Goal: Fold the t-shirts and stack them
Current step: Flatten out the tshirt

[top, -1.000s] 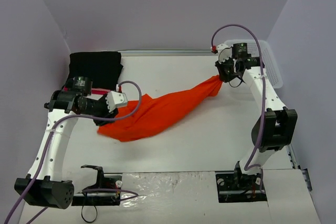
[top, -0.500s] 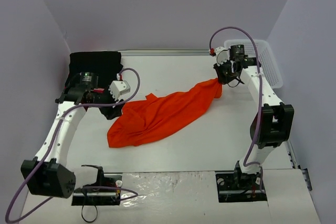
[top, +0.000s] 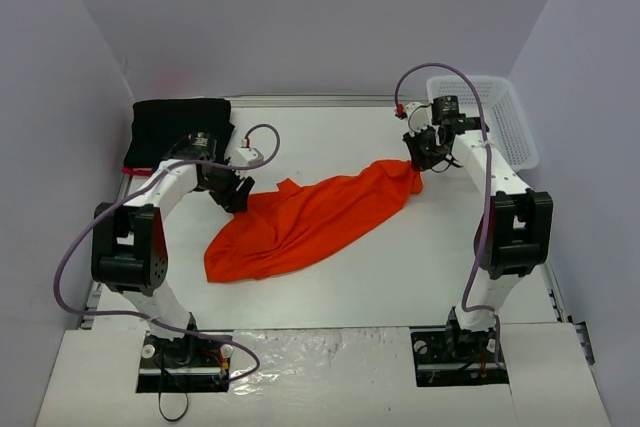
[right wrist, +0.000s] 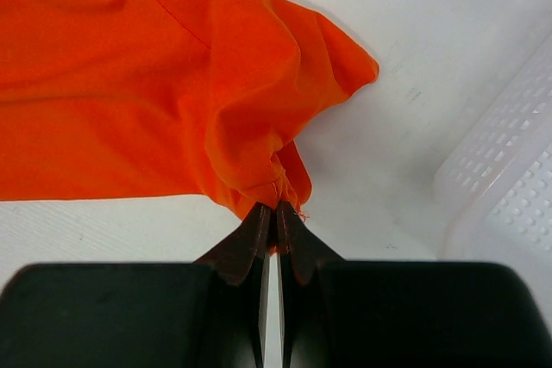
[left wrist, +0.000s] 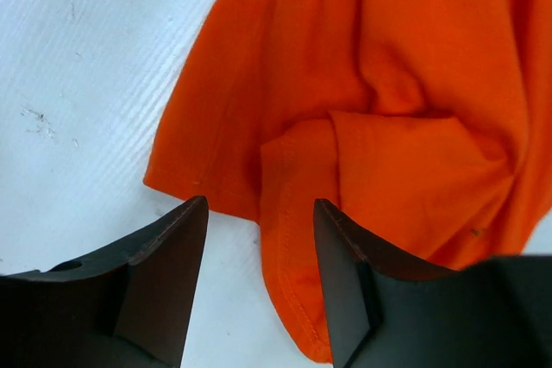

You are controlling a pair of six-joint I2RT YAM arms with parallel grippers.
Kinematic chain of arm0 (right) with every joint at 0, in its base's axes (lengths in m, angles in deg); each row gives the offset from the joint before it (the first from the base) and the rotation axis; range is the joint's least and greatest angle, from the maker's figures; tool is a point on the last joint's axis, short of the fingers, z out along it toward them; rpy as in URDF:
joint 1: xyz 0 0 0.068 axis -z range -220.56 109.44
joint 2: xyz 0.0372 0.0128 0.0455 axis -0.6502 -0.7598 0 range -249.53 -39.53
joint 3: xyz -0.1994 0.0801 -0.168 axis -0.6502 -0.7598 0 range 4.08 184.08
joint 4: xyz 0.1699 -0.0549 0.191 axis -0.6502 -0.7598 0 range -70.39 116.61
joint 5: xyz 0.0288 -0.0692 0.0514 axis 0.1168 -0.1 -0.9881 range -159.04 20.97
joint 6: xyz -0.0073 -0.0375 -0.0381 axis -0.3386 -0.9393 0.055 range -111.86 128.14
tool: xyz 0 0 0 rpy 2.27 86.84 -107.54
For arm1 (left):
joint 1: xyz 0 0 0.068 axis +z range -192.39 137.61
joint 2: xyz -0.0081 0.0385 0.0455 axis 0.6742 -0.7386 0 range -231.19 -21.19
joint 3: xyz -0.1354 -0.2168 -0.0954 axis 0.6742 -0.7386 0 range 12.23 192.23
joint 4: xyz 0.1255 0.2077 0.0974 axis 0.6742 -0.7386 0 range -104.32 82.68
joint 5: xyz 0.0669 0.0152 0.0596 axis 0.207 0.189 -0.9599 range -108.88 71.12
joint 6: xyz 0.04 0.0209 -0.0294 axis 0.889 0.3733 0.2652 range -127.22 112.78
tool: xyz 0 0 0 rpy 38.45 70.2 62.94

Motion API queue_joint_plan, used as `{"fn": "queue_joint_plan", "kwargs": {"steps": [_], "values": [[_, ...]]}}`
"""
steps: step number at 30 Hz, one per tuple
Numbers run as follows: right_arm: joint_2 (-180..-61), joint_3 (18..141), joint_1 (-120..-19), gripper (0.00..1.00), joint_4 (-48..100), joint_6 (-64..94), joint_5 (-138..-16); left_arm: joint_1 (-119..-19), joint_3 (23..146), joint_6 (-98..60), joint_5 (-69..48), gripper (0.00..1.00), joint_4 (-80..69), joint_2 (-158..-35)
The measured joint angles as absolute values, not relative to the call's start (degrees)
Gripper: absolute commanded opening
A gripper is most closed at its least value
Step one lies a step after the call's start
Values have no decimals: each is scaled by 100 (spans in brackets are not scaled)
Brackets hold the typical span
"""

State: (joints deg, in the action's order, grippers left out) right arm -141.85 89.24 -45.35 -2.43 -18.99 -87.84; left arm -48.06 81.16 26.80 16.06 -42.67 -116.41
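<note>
orange t-shirt (top: 310, 222) is light and limp: right hand (right wrist: 274, 213) pinched shut on its 2 o'clock corner, left hand (left wrist: 259, 204) half-open, empty, above the 10 o'clock hem, so grab there.

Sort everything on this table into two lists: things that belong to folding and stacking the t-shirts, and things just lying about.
Belongs to the job:
- orange t-shirt, crumpled mid-table
- black t-shirt, folded at the far left corner
- right pincer, shut on the orange t-shirt's end
- left pincer, open over its hem

Just lying about:
- white mesh basket, far right
</note>
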Motion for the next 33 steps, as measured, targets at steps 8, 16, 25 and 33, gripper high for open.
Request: {"fn": "queue_joint_plan", "kwargs": {"steps": [8, 16, 25, 33], "values": [[-14408, 8813, -4535, 0, -142, -1899, -8793, -4845, 8157, 2453, 1269, 48, -3616, -12284], [-14487, 8782, -4535, 0, -103, -1902, -8789, -4876, 8308, 2335, 906, 36, -3284, -12684], [-14487, 8763, -4535, 0, -79, -1902, -8786, -5001, 8135, 2479, 834, 2, -3264, -12686], [-14456, 8763, -4527, 0, -86, -1899, -8682, -5031, 8402, 2457, 502, 2, -3863, -12223]]}}
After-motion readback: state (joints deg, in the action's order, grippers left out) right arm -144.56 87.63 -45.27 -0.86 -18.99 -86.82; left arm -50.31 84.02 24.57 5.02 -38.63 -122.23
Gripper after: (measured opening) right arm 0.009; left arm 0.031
